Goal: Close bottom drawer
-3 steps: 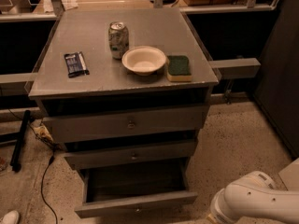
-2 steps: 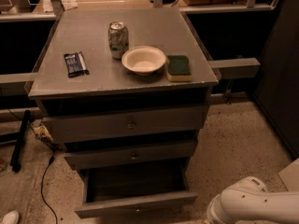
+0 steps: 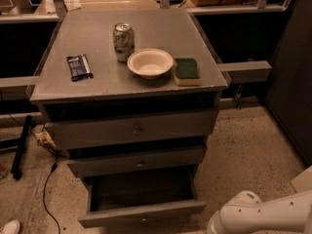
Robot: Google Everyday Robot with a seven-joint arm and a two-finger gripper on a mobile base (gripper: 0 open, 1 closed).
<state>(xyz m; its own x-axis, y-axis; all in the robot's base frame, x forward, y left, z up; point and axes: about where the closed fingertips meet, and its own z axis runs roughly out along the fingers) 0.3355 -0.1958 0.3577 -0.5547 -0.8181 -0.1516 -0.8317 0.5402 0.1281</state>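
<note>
The bottom drawer (image 3: 141, 211) of the grey cabinet (image 3: 131, 84) stands pulled out. Its flat grey front sits near the lower edge of the view, with a small knob (image 3: 144, 218), and its dark inner box (image 3: 141, 189) is exposed and looks empty. The middle drawer (image 3: 139, 161) and the wide top drawer (image 3: 134, 128) are only slightly out. A white arm link (image 3: 253, 216) lies low at the bottom right, just right of the open drawer's front. My gripper itself is out of view below the frame.
On the cabinet top are a soda can (image 3: 123, 41), a white bowl (image 3: 150, 62), a green sponge (image 3: 186, 70) and a dark snack packet (image 3: 79, 67). A black cable (image 3: 46, 189) and a black bar (image 3: 21, 145) lie on the speckled floor at left.
The white arm link has shifted a little to the left and lower, toward the open drawer's front. The drawer has not moved.
</note>
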